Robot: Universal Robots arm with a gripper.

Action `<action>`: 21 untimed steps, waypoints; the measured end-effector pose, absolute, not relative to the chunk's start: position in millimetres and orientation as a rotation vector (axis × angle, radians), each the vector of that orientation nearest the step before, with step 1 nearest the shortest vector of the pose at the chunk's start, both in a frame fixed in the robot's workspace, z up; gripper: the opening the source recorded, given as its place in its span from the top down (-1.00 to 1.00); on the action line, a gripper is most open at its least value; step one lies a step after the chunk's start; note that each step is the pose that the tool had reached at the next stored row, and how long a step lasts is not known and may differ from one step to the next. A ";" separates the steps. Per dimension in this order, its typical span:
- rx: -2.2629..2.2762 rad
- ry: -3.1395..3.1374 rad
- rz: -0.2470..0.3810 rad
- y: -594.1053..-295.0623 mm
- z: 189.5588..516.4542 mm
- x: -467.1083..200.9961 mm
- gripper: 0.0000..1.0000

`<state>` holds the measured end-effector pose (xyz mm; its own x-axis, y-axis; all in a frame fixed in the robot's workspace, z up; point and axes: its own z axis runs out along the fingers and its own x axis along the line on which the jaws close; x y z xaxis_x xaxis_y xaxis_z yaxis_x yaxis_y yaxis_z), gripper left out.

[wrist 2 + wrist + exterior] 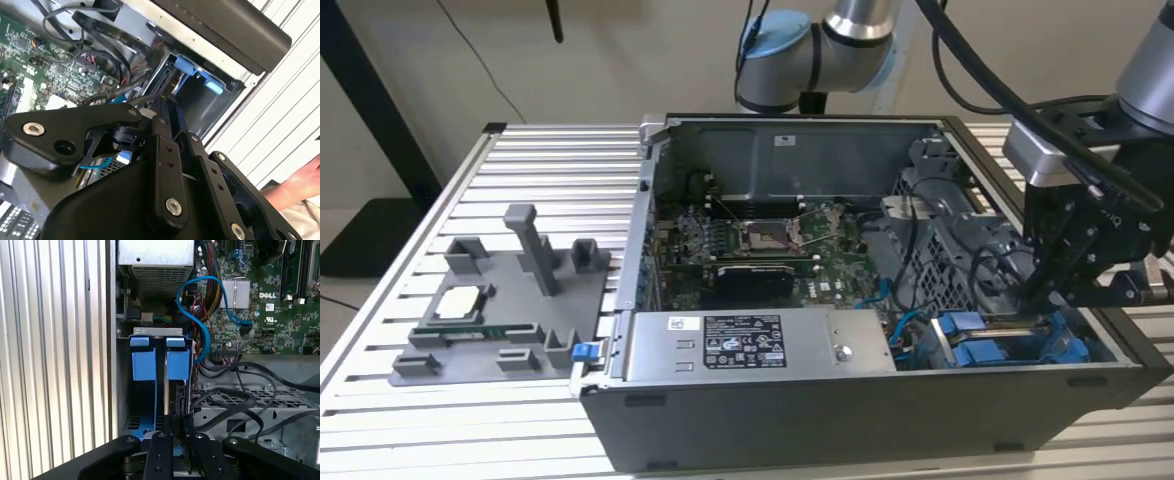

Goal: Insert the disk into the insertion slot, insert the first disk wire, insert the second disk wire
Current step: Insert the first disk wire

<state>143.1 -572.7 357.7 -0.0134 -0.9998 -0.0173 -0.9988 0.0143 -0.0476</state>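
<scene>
The open computer case (854, 420) lies on the desk (520, 180), and the slot (1007, 345) is in its corner toward the exterior view's right. The disk (180, 399) seems to stand on edge there, just under the claw (177, 432). I cannot tell if the claw grips it. I think the push must go straight, not tilted, and keep off the black cables (235, 400).

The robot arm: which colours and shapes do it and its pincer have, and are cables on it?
The arm has silver-grey round segments with light blue joint caps. Black cables run along it. The pincer is matte black, built of flat linkage bars with silver screws.
</scene>
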 end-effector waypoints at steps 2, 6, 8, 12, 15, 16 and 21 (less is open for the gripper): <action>-2.172 2.203 -0.030 -572.7 356.4 145.4 1.00; -2.167 2.198 -0.018 -572.7 353.1 147.8 1.00; -2.165 2.196 -0.012 -572.6 351.4 148.7 1.00; -2.158 2.190 0.003 -572.3 348.3 149.3 1.00; -2.154 2.186 0.011 -572.1 345.8 149.5 1.00; -2.154 2.186 0.012 -572.1 344.9 149.5 1.00; -2.154 2.185 0.012 -571.7 342.5 149.8 1.00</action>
<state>149.8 -571.7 342.5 -0.0132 -0.9983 -0.0574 -0.9988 0.0159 -0.0458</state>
